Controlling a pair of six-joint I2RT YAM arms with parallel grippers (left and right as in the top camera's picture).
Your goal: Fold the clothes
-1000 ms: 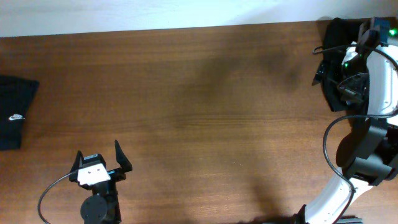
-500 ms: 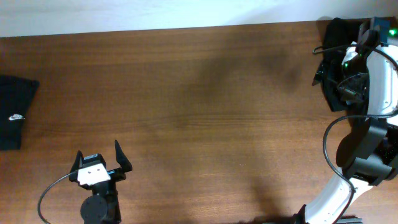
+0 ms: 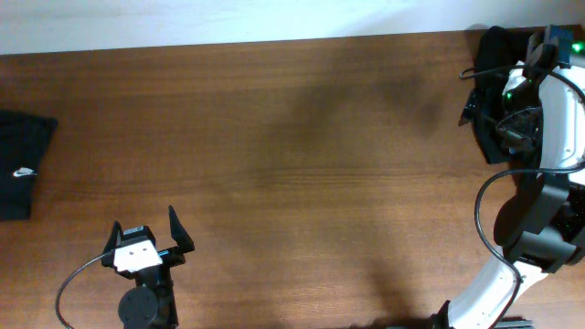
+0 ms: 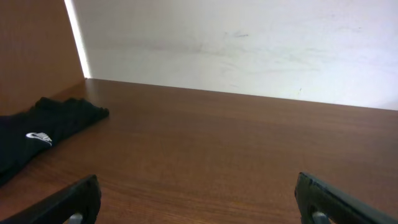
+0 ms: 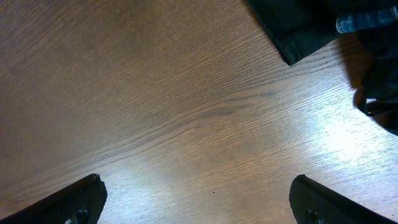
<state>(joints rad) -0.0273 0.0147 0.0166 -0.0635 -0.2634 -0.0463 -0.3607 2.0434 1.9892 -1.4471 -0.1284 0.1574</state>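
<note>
Two black soft-fabric garments lie well apart on the brown wooden table (image 3: 292, 137), and the garment with a small white logo mark (image 3: 18, 169) (image 4: 34, 134) sits at the far left edge. Near the front edge, to its right, the left gripper (image 3: 144, 222) (image 4: 199, 199) has its jaws spread wide, holding nothing. At the far right the right gripper (image 5: 196, 199) is equally wide and empty over bare wood, with the blue-banded black garment (image 3: 496, 46) (image 5: 292, 25) near it at the back corner, partly hidden by the arm.
</note>
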